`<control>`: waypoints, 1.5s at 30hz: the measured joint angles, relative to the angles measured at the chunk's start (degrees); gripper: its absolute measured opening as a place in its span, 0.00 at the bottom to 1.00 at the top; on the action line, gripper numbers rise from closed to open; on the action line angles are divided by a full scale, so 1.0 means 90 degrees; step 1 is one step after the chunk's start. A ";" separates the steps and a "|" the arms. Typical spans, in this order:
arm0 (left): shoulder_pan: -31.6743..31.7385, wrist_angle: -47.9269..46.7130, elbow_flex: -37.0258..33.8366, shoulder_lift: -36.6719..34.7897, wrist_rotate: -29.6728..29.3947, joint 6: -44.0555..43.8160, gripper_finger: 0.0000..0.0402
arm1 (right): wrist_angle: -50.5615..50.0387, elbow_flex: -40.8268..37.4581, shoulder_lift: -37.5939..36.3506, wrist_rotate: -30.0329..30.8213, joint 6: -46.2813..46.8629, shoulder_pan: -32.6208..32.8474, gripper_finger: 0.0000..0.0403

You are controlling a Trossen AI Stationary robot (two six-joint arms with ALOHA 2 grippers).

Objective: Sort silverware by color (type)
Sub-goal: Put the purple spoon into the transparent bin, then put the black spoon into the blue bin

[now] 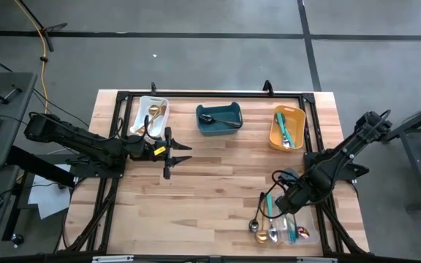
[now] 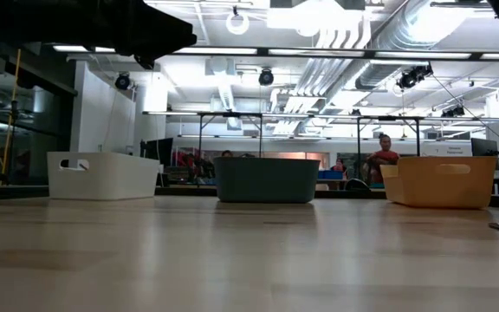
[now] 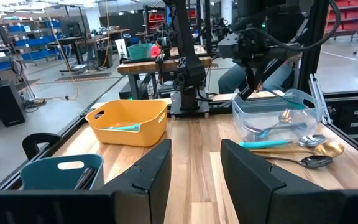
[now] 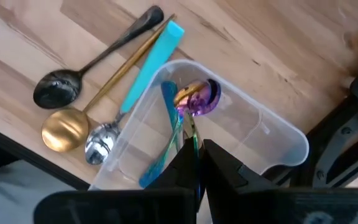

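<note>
Iridescent purple spoon (image 4: 194, 99): clamped in right gripper (image 4: 196, 163), over clear bin (image 4: 278, 140) | black, gold, silver spoons (image 4: 64, 127): on table beside bin | left gripper (image 1: 183, 153): jaws apart, empty, mid-table

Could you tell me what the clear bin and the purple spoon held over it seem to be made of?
Clear bin: probably thin plastic, since the wood shows through its glossy walls. Purple spoon, gripped by the right pincer: probably metal with an iridescent coating, its mirror-like bowl shifting from purple to gold.

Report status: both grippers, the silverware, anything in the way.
Right gripper shut on iridescent purple spoon over clear bin. Left gripper open, empty, mid-table near white bin. Black spoon, gold spoon lie beside bin. Nothing blocking.
</note>
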 joint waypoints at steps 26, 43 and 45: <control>0.0000 -0.0024 0.0000 0.0002 0.0000 0.0000 0.33 | 0.0102 0.0000 -0.0002 0.0423 0.0093 0.0000 0.05; 0.0007 -0.0029 0.0000 0.0000 -0.0002 0.0000 0.33 | 0.0281 0.0000 -0.0005 -0.0696 -0.0243 0.0000 0.39; 0.0007 -0.0029 0.0000 0.0000 0.0000 0.0027 0.33 | 0.0561 0.0000 -0.0005 -0.0707 -0.0216 0.0000 0.41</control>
